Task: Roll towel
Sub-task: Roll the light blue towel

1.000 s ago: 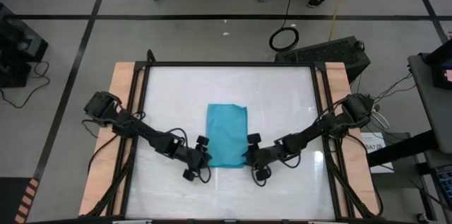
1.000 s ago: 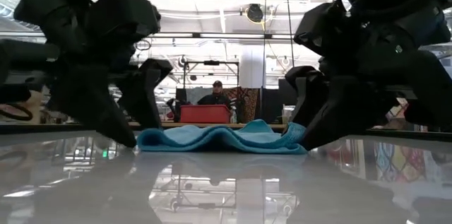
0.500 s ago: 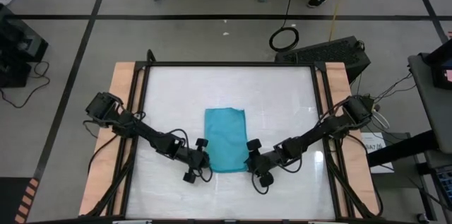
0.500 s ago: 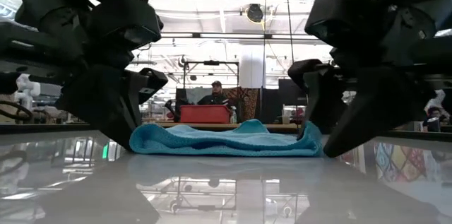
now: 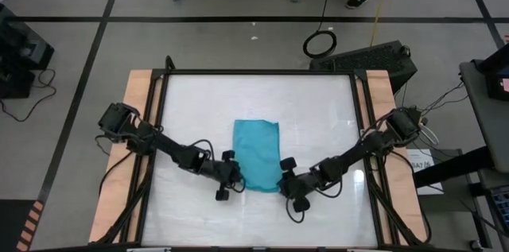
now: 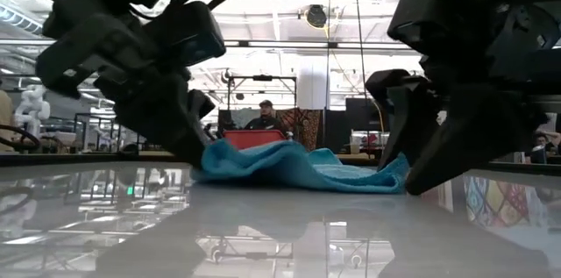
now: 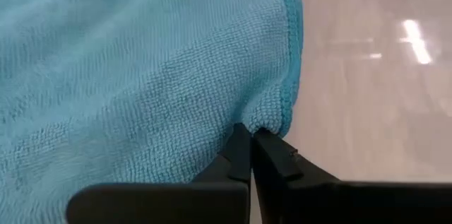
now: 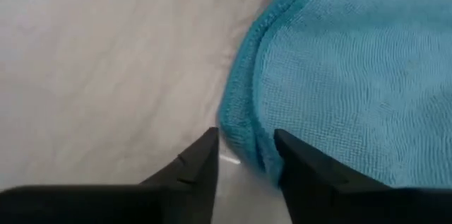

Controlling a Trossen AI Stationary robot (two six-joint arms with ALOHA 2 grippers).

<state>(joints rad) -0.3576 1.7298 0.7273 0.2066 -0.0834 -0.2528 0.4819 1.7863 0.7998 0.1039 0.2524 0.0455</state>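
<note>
Teal terry cloth, the towel [image 5: 258, 155] lies flat near the table's [image 5: 318, 109] centre; we judge it light, limp and prone to bunching, best taken at its near corners. Left gripper [image 7: 248, 143], at the towel's 7 o'clock corner, is pinched closed on the hem. Right gripper [image 8: 244, 155], at 5 o'clock, has its fingers apart, straddling the hem, not yet clamped. A cable coil [image 5: 320, 44] on the floor at 12 o'clock obstructs nothing.
</note>
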